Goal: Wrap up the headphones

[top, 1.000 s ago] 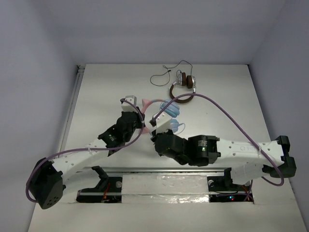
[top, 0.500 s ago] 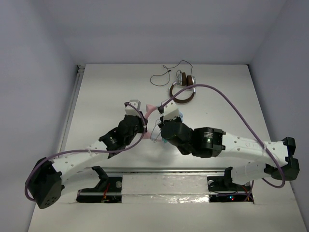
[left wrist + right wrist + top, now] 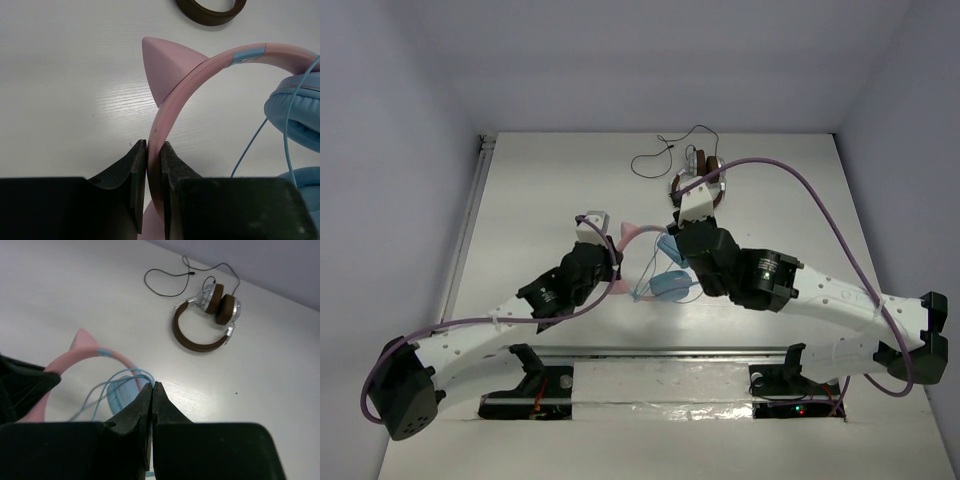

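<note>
Pink cat-ear headphones, light blue cups, thin blue cable looped over them, on table.

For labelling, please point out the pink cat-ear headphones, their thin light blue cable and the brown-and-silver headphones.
pink cat-ear headphones (image 3: pixel 170 67): left wrist view, cat ear.
thin light blue cable (image 3: pixel 248 148): left wrist view, loose strand.
brown-and-silver headphones (image 3: pixel 197 347): right wrist view, brown headband.

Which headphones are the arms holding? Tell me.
The pink cat-ear headphones: left fingers clamp the headband, right fingers pinch their blue cable. The brown-and-silver pair lies apart.
</note>
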Motion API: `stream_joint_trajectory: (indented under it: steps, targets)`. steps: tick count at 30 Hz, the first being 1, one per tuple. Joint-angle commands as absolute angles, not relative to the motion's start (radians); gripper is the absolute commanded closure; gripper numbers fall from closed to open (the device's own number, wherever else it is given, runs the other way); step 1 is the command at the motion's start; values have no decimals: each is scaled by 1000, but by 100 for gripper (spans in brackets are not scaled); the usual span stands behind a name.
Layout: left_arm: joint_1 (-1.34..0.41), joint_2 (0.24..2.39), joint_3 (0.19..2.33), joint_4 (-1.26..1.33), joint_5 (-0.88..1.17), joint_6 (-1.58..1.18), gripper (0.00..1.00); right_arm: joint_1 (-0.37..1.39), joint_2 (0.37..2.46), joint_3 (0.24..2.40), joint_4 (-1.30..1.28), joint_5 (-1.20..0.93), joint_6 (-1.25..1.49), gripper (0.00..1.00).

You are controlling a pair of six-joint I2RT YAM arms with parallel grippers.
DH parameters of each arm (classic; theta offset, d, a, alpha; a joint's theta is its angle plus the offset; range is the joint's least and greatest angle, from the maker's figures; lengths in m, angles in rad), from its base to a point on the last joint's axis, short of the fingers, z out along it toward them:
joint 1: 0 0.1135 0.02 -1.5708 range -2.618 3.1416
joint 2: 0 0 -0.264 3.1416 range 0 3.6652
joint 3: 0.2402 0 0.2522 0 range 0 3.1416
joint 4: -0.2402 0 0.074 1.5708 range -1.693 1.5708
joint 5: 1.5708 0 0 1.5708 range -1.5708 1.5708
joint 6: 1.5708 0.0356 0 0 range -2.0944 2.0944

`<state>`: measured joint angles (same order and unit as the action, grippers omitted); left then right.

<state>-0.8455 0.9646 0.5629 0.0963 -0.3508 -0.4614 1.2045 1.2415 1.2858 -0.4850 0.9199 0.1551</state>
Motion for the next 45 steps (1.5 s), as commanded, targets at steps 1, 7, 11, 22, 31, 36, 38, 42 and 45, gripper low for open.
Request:
stream_joint_trajectory:
  steps: [1,7,11,22,31,36,38,42,45]
  targets:
    - [-853,913,589,135,-344,-491,100,1184,1229,1266,-368,988,59,100]
    - [-853,902,610,57,-351,-497,100,1164,1207,1241,-275,1039,-44,100]
    - [-853,905,611,51,-313,-494,100,1141,1200,1241,-216,1039,-84,100]
    - [-871,848,618,44,-184,-476,100,980,1229,1186,-129,899,-65,100]
    - [-871,785,652,49,-107,-477,100,907,1215,1105,-81,802,67,100]
    - [-871,738,667,57,-86,-480,100,861,1145,1007,-60,720,169,100]
    - [-871,727,678,57,-83,-482,100,861,1131,979,-52,686,222,100]
    - [-871,715,709,43,-101,-479,100,861,1111,922,-47,608,275,100]
    - [-871,707,736,46,-87,-477,100,851,1111,891,-40,566,305,100]
